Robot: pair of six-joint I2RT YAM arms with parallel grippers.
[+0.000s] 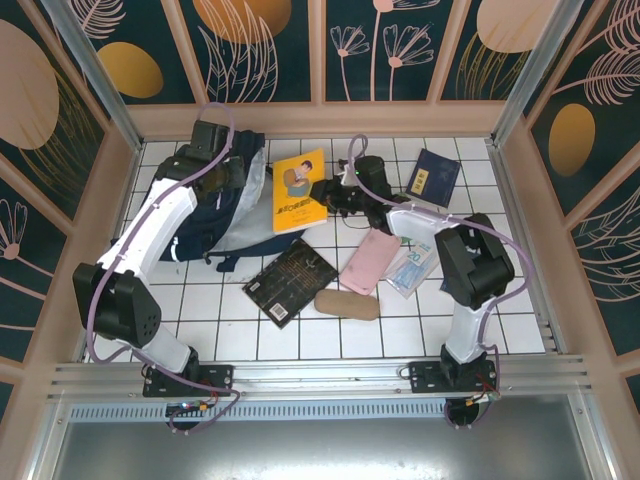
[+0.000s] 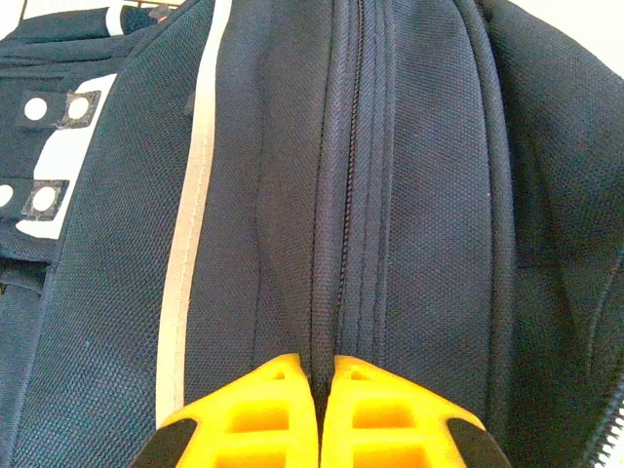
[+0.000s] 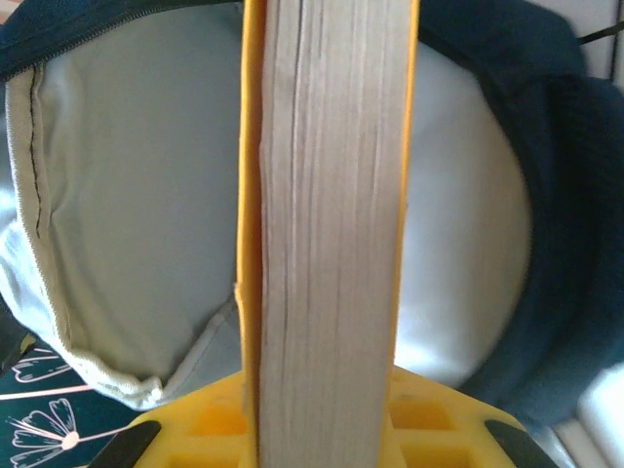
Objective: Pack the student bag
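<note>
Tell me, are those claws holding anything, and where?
The right gripper clamps the yellow paperback book across its page edge; the left gripper pinches the dark navy fabric backpack at its zipper seam.

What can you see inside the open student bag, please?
Pale grey lining shows inside the student bag. The yellow book in the right gripper covers the opening's middle, hiding whatever lies behind.

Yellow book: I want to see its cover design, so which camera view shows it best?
Top external: the yellow book faces that camera cover-up, drawing and title visible, next to the student bag. The right wrist view gives just its page edge, clamped in the right gripper, with the bag's pale lining behind.
</note>
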